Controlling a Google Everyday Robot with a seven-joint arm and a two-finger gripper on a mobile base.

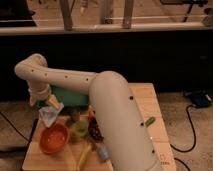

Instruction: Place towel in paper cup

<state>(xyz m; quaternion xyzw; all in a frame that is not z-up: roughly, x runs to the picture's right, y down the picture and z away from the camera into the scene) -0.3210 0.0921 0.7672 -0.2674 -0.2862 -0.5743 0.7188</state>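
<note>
Pale towel (48,117) lying below gripper (51,106) fingers

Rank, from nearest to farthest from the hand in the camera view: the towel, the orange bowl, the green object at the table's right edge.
From the hand, at the table's left:
1. Towel, lying directly under it.
2. Orange bowl, lower, front left.
3. Green object, far right edge.

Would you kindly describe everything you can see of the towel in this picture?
The towel is a small, pale grey-blue, almost whitish cloth, soft and limp, crumpled into a loose bunch. It lies below the gripper at the left of the wooden table, slightly behind the rim of the orange bowl. Its near tip points towards that bowl; whether it touches the rim cannot be told. The gripper's fingers stand wide above it.
</note>
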